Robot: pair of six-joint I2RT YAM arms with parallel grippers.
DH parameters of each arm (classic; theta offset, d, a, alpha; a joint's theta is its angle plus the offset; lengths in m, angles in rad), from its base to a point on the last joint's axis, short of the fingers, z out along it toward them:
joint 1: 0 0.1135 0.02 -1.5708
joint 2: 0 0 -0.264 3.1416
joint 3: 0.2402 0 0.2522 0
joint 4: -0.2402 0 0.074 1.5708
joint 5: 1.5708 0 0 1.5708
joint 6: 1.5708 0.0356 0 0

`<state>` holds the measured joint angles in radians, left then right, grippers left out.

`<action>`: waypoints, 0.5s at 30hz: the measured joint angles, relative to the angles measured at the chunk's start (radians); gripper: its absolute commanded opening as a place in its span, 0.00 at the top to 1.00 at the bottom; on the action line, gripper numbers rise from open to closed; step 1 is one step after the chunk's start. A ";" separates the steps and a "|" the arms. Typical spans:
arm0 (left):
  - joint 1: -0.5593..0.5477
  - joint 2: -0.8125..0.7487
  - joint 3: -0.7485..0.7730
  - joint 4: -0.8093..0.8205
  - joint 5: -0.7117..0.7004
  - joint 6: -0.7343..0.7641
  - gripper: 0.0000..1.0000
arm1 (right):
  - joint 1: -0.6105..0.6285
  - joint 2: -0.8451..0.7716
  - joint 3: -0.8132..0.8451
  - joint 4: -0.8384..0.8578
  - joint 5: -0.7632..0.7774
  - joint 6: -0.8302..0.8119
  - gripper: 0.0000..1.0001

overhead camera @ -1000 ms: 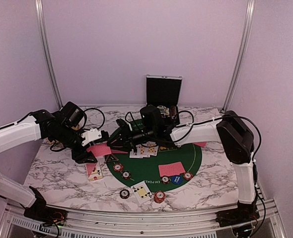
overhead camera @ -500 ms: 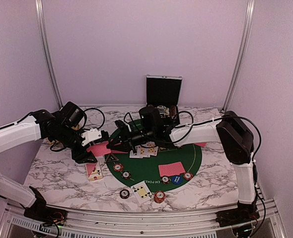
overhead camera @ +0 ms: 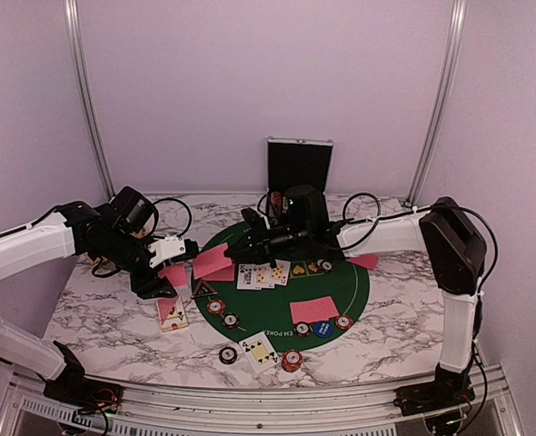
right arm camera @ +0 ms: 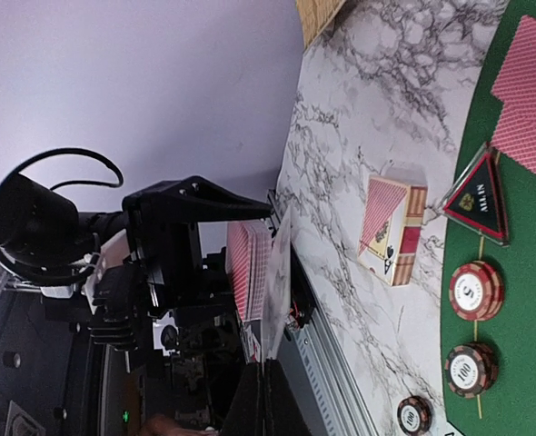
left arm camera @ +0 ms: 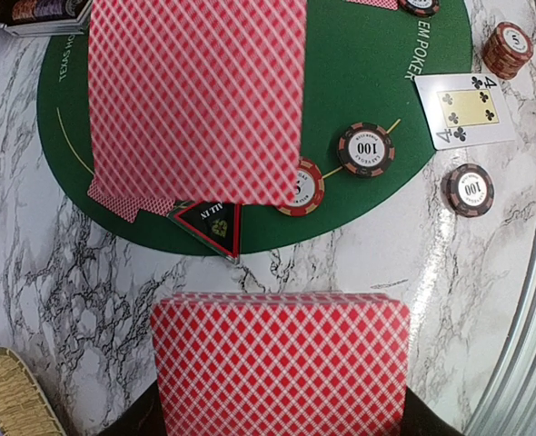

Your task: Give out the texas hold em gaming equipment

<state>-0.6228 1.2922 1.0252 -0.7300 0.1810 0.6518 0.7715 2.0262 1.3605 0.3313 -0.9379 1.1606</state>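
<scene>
My left gripper (overhead camera: 170, 275) grips a deck of red-backed playing cards (left arm camera: 282, 363) and holds it above the marble at the mat's left edge. My right gripper (overhead camera: 234, 252) is shut on a single red-backed card (overhead camera: 212, 262), held in the air just right of the deck; this card shows large and blurred in the left wrist view (left arm camera: 195, 100) and edge-on in the right wrist view (right arm camera: 277, 272). The dark triangular token (left arm camera: 212, 222) lies at the mat's edge below. Poker chips (left arm camera: 366, 148) and a face-up four of clubs (overhead camera: 261, 350) lie near the front.
A card box (overhead camera: 173, 312) lies on the marble left of the green mat (overhead camera: 359, 291). Face-up cards (overhead camera: 263, 275), a red-backed pair (overhead camera: 313, 310) and a blue disc (overhead camera: 322, 330) lie on the mat. An open black case (overhead camera: 299, 163) stands at the back. A straw basket (left arm camera: 14, 400) sits far left.
My right gripper has pulled back to the right, away from the left gripper, with one red-backed card from the deck. The left arm has stayed put.
</scene>
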 measured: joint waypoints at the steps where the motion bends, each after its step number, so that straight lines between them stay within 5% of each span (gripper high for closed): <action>1: 0.000 0.000 -0.001 0.000 0.000 0.001 1.00 | -0.020 -0.018 -0.014 -0.009 0.000 -0.010 1.00; 15: 0.000 0.000 -0.012 -0.001 -0.006 0.003 1.00 | -0.216 -0.079 -0.099 -0.339 0.050 -0.325 1.00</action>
<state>-0.6228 1.2922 1.0130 -0.7311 0.1745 0.6548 0.5552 1.9472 1.2613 -0.0074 -0.8879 0.8352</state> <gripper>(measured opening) 0.651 0.005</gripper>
